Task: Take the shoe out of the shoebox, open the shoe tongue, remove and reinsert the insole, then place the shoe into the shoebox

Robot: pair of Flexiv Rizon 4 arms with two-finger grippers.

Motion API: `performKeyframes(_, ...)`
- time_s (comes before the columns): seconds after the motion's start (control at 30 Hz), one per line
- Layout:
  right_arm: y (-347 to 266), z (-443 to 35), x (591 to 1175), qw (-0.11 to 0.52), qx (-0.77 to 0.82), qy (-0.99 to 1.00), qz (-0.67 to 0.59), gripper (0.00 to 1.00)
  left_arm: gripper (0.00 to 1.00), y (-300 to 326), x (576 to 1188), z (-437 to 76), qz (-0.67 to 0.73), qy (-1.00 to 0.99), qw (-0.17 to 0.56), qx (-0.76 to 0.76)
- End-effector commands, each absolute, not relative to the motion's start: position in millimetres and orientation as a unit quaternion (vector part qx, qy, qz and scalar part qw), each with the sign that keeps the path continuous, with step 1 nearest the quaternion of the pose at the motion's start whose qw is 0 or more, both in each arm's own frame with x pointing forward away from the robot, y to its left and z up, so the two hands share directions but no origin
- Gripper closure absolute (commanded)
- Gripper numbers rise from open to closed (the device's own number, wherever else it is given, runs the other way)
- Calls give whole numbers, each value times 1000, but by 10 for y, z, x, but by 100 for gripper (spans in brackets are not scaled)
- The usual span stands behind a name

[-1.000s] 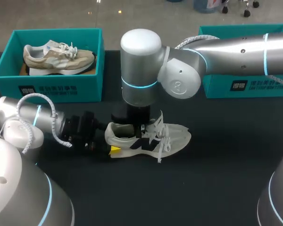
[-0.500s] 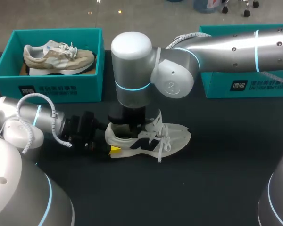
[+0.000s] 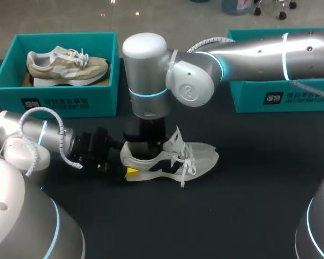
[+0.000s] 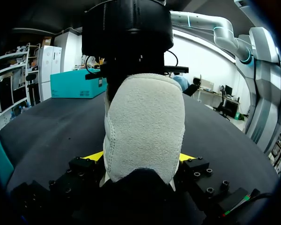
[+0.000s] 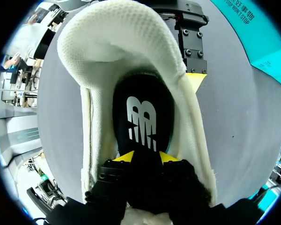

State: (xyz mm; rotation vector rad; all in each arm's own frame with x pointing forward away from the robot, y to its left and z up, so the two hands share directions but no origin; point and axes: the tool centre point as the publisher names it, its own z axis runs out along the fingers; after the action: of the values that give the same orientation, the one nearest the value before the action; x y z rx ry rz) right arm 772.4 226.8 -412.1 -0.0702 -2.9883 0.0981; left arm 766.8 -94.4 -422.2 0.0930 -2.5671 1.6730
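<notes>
A white shoe [image 3: 197, 159] with a dark side mark lies on the black table, toe to the right. My left gripper [image 3: 128, 170] is level with the table behind it, and the shoe's padded heel [image 4: 145, 122] sits between its yellow tips, touched from both sides. My right gripper [image 3: 148, 144] points straight down into the shoe's mouth. In the right wrist view its tips [image 5: 146, 157] stand a little apart at the toe-ward end of the visible black insole [image 5: 141, 117], which runs up between them and touches both. The tongue stands raised.
A teal shoebox [image 3: 54, 100] at the back left holds a beige shoe [image 3: 67, 62]. A second teal box [image 3: 281, 97] stands at the back right, behind my right arm. Bare black table lies in front of and to the right of the white shoe.
My right arm's wrist has shifted a little to the left above the shoe's mouth, and the tongue stands slightly higher. The left arm and the shoe have stayed put.
</notes>
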Motion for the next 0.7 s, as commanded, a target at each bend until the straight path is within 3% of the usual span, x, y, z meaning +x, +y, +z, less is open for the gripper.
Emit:
performKeyframes(0.03, 2273, -4659, 7628, 82, -26, -995, 41, 100, 100, -939, 7687, -4260, 544, -837, 38, 31)
performKeyframes(0.3, 2167, -4615, 7578, 81, -43, -995, 41, 100, 100, -939, 7687, -4260, 544, -837, 38, 31)
performKeyframes(0.7, 1950, -3953, 7655, 13, -62, -998, 3, 100, 100, -939, 7687, -4260, 544, -837, 38, 31)
